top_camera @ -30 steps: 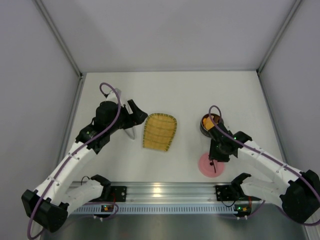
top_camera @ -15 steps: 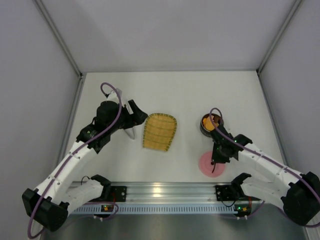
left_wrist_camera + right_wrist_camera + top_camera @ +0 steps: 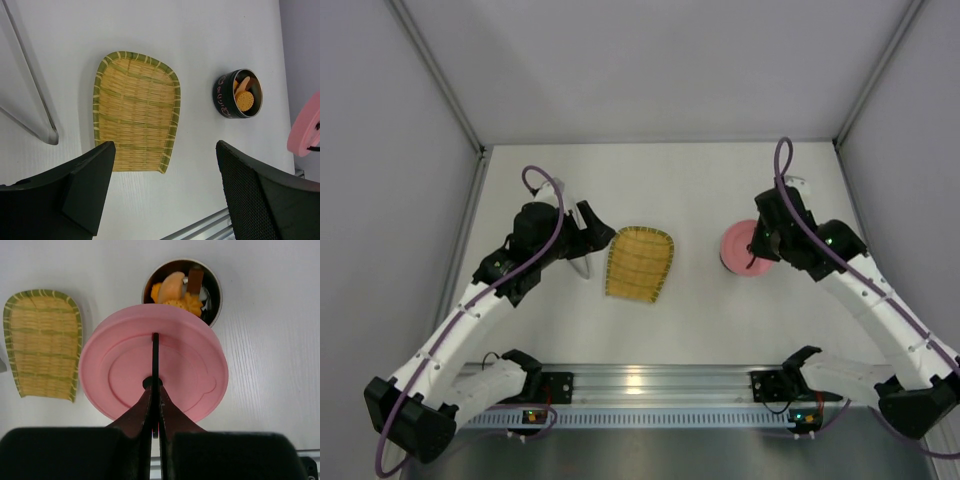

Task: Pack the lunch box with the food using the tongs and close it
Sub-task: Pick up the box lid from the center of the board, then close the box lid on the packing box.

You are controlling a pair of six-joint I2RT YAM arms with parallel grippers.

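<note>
Right gripper (image 3: pixel 155 390) is clenched tight on the thin black handle of the pink lid (image 3: pixel 120 365), jaws pinched together. The lid hangs face-up over the lunch box (image 3: pixel 239 93), above it and not seated. In the right wrist view the pot's far rim peeks out past the lid's edge, with the food (image 3: pixel 175 287) inside. Left gripper (image 3: pixel 164 145) hovers with its jaws spread wide, holding nothing. The tongs (image 3: pixel 49 136) lie flat just left of the yellow tray (image 3: pixel 135 115), their long axis roughly along its long side. The tray sits well apart from the pot on the table (image 3: pixel 690 180).
</note>
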